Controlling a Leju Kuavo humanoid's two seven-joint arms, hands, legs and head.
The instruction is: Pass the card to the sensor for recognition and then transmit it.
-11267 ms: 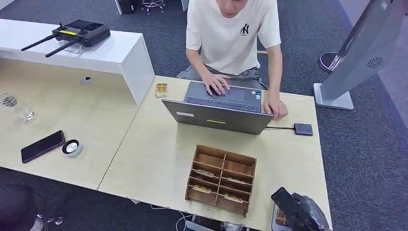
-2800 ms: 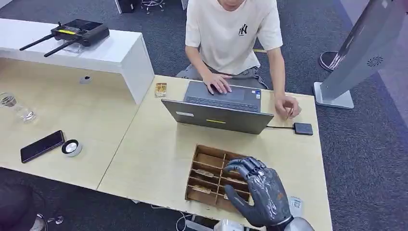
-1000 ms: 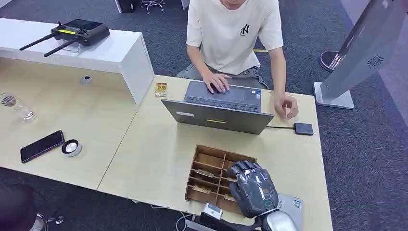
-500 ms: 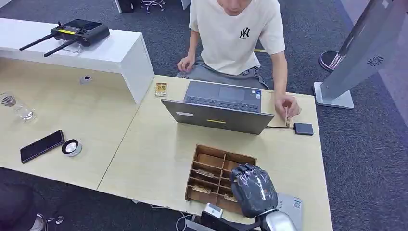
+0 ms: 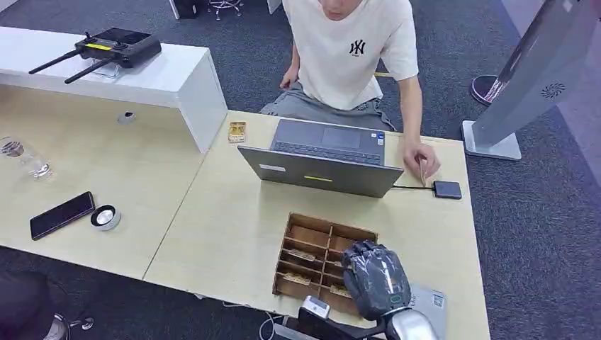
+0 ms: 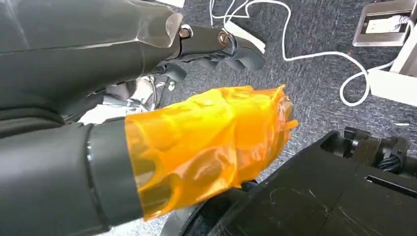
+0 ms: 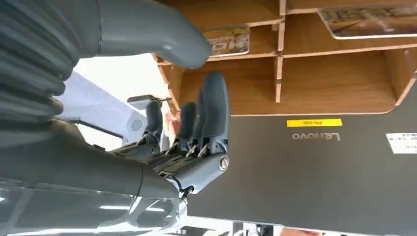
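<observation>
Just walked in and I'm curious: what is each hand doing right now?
Left hand: open, holding nothing.
Right hand: open over the wooden box, holding nothing.

a light wooden table (image 5: 227,227) is seen; a laptop (image 5: 322,164) is placed on it, with a wooden compartment box (image 5: 312,258) in front and a black sensor (image 5: 447,189) beside.

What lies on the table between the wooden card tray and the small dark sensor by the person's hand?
Only bare tabletop. In the head view, nothing lies between the wooden tray and the sensor.
</observation>
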